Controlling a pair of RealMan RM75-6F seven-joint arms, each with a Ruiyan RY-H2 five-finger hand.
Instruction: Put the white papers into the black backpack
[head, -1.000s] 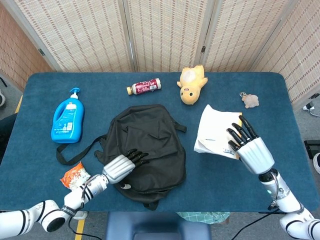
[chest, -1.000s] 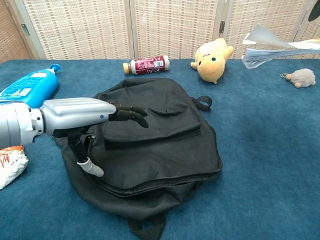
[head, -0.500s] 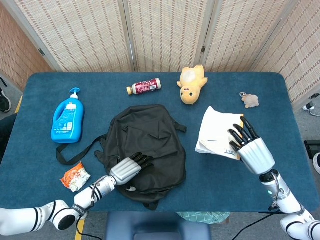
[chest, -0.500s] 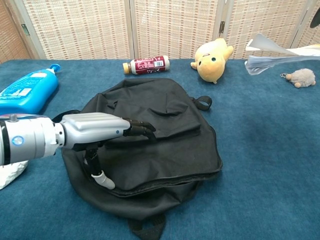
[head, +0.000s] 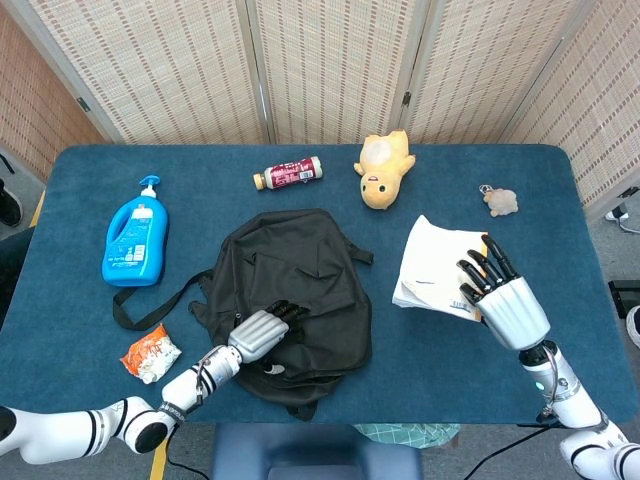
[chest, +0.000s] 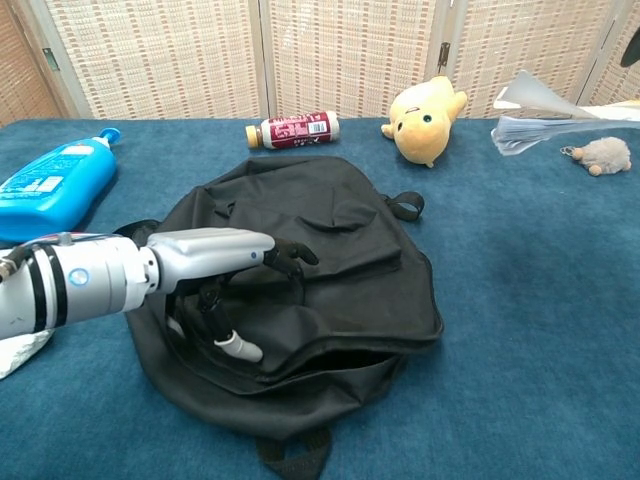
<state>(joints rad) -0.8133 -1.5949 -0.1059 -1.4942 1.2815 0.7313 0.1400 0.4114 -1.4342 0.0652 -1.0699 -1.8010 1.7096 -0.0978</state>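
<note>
The black backpack (head: 300, 275) lies flat in the middle of the blue table (head: 560, 230). My left hand (head: 262, 330) is on its near left part. In the chest view the left hand (chest: 215, 262) has its fingers (chest: 285, 257) curled into the fabric and its thumb underneath. It grips the backpack (chest: 340, 240) there, and a dark gap shows under the raised cloth. My right hand (head: 500, 295) holds the stack of white papers (head: 435, 262) to the right of the bag. The chest view shows the papers (chest: 540, 120) raised above the table, with the right hand out of frame.
A blue detergent bottle (head: 135, 240) lies at the left, a snack packet (head: 150, 355) near the front left edge. A small red-labelled bottle (head: 288, 173) and a yellow plush toy (head: 383, 170) lie behind the backpack. A small fluffy keychain (head: 500, 202) is at the far right.
My left hand slid toward the backpack's middle and its fingers curled into the fabric, lifting it a little. The right hand and papers barely shifted.
</note>
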